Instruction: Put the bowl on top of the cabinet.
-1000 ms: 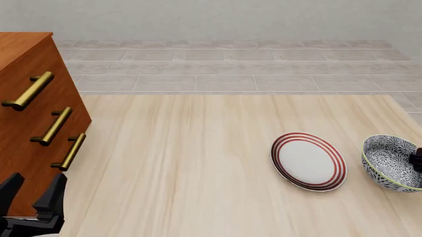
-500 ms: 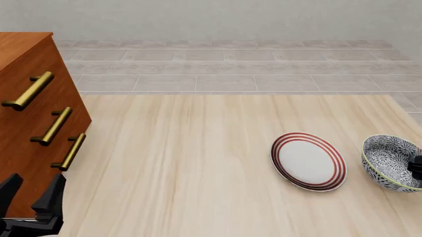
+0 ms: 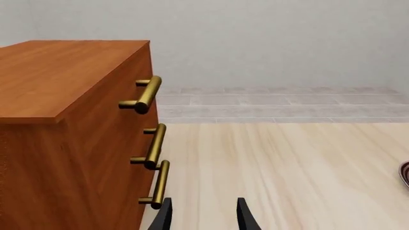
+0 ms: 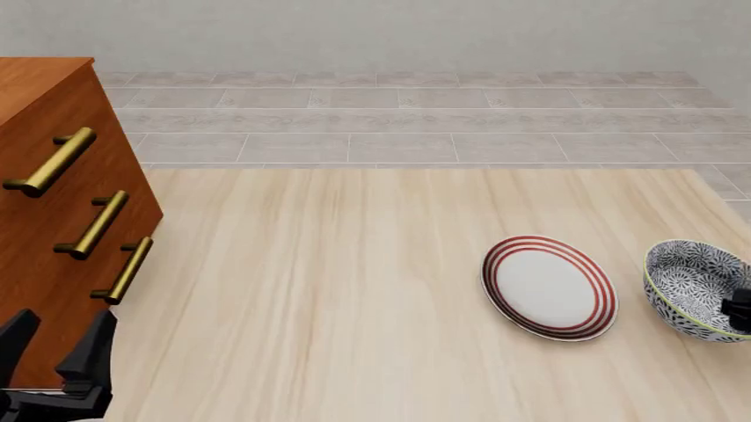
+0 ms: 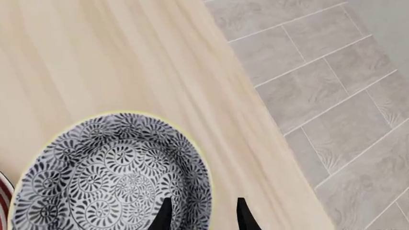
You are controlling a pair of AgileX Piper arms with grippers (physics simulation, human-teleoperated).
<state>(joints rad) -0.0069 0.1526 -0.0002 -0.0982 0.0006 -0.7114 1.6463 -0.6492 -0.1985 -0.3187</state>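
The blue-and-white patterned bowl [image 4: 692,287] sits upright on the table at the far right. In the right wrist view, the bowl [image 5: 108,177] fills the area beside my right gripper [image 5: 203,216]. That gripper is open, with one finger over the bowl's inside and the other outside its rim. In the front view only a dark bit of the right gripper [image 4: 740,304] shows at the bowl's right edge. The reddish-brown cabinet [image 4: 59,220] with brass handles stands at the left. My left gripper [image 4: 59,341] is open and empty beside the cabinet's front lower corner, and the left wrist view shows the cabinet [image 3: 64,120] next to the left gripper [image 3: 203,218].
A flat white plate with red rings [image 4: 548,287] lies just left of the bowl; its edge [image 3: 405,173] shows in the left wrist view. The table's right edge [image 5: 255,124] runs close to the bowl, with grey tiled floor [image 4: 411,123] beyond the table.
The dark tip of my right gripper has shifted slightly toward the near side along the bowl's right rim. The bowl, plate, cabinet and left gripper have not moved.
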